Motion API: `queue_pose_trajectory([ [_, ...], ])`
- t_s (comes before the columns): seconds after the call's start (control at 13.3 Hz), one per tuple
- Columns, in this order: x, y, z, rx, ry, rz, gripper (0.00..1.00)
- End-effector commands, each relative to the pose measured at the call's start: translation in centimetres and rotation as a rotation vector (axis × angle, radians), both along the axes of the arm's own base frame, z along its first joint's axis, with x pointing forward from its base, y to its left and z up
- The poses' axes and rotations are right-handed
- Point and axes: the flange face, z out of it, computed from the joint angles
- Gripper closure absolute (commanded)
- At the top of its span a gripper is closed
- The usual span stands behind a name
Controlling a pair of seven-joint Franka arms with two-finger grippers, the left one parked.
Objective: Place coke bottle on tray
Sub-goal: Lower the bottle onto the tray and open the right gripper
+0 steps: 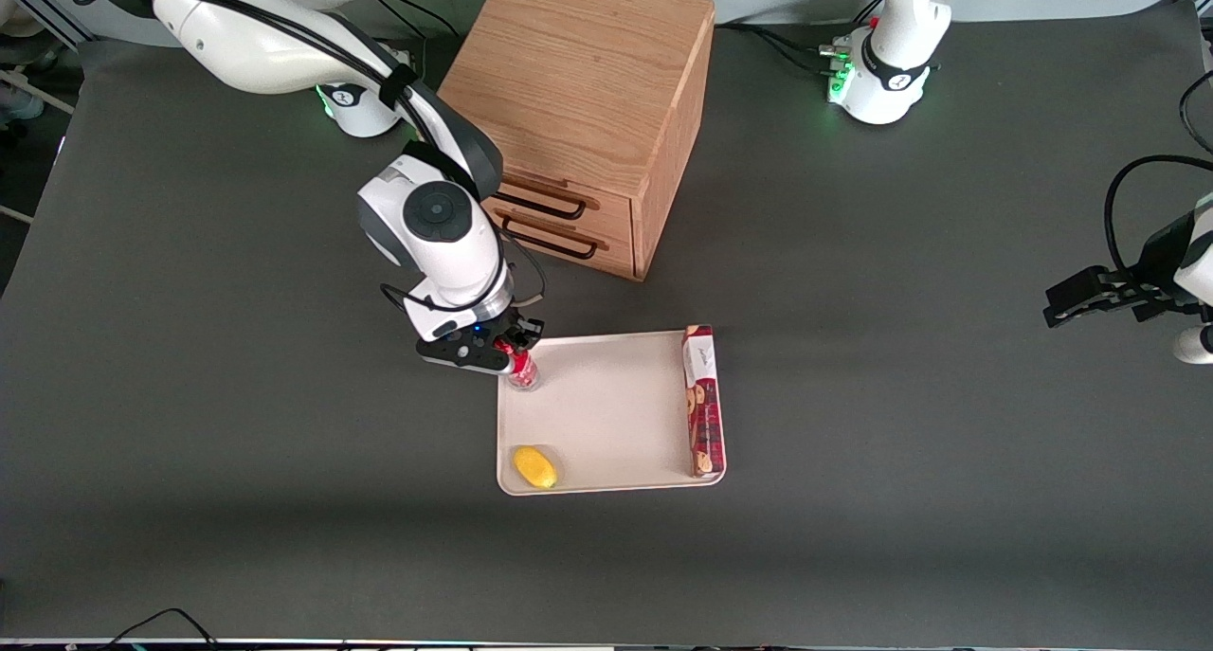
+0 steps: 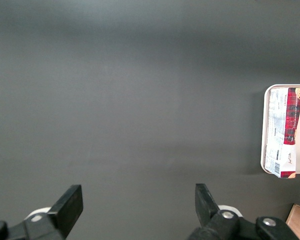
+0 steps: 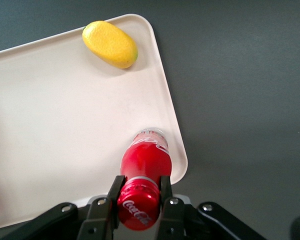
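My right gripper is shut on the cap end of the coke bottle, a small red bottle with white script and a silvery base. In the right wrist view the fingers clamp the red cap of the bottle, which stands upright with its base over a corner of the cream-white tray. In the front view that is the tray corner nearest the wooden cabinet, at the working arm's end. I cannot tell whether the base touches the tray.
A yellow lemon lies in the tray's near corner and also shows in the right wrist view. A long red cookie box lies along the tray's edge toward the parked arm. A wooden drawer cabinet stands farther from the camera.
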Motion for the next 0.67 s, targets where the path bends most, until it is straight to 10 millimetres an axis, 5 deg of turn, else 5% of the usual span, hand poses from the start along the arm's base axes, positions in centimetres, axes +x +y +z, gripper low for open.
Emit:
queue_pose_trajectory([
  [0.0, 1.0, 0.4, -0.9, -0.009, -0.032, -0.004, 1.00],
  [0.22, 1.6, 0.2, -0.6, -0.005, -0.039, 0.007, 0.95],
  [0.3, 2.1, 0.1, -0.7, 0.001, -0.039, 0.007, 0.06],
  [0.6, 2.6, 0.2, 0.9, -0.007, -0.055, 0.039, 0.00],
])
